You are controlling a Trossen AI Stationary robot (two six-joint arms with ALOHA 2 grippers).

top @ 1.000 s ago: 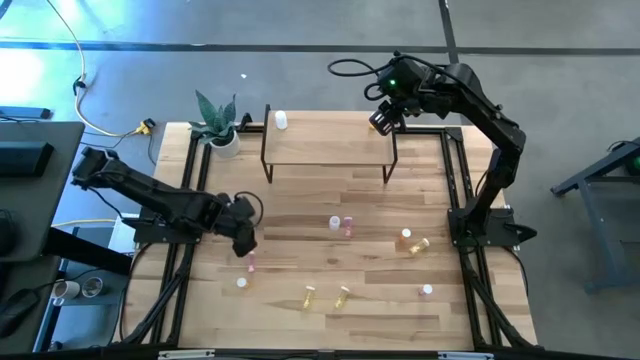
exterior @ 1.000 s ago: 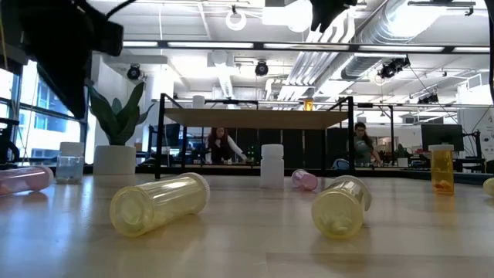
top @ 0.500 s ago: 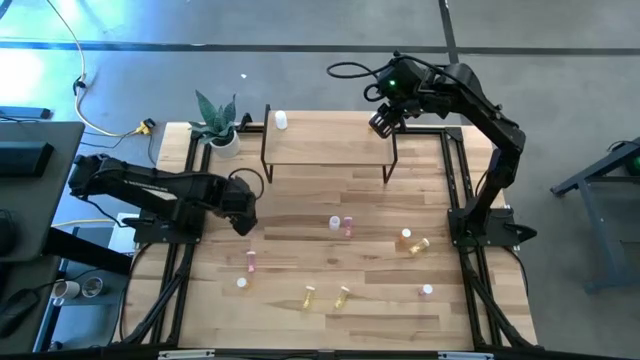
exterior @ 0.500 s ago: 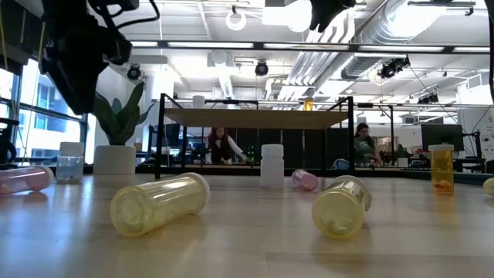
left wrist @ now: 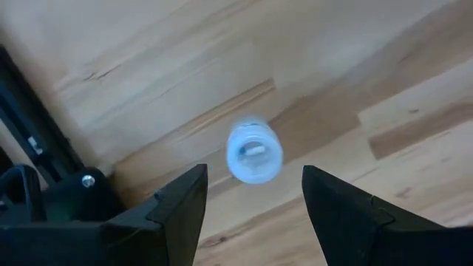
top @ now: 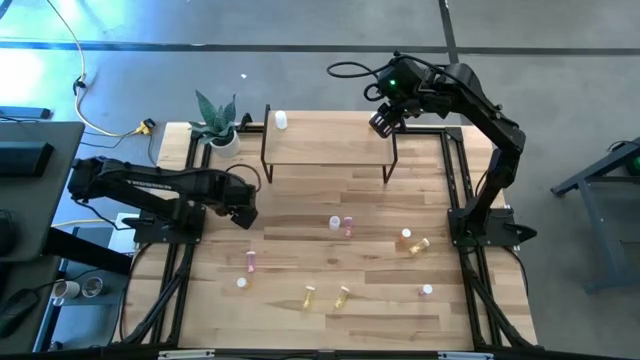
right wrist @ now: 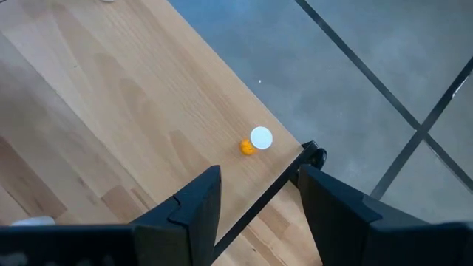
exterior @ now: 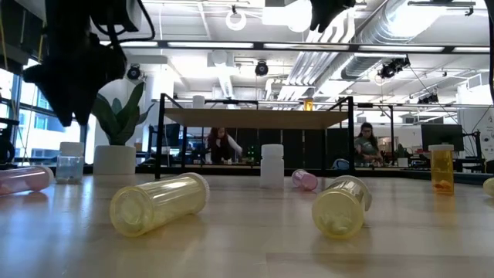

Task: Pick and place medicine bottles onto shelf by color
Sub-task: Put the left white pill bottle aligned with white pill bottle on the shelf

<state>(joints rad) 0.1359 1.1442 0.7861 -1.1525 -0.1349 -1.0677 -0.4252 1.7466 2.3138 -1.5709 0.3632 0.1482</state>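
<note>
Directly beneath the left gripper (left wrist: 251,199), whose fingers stand spread and empty, a white bottle (left wrist: 253,150) stands upright near the table's left edge. Above the shelf's (top: 330,150) right end the right gripper (right wrist: 255,196) hangs released over an orange bottle (right wrist: 255,140).

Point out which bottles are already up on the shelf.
Two: the white bottle at the shelf's far left corner, and the orange bottle at its far right corner under the right gripper. All others sit on the table.
</note>
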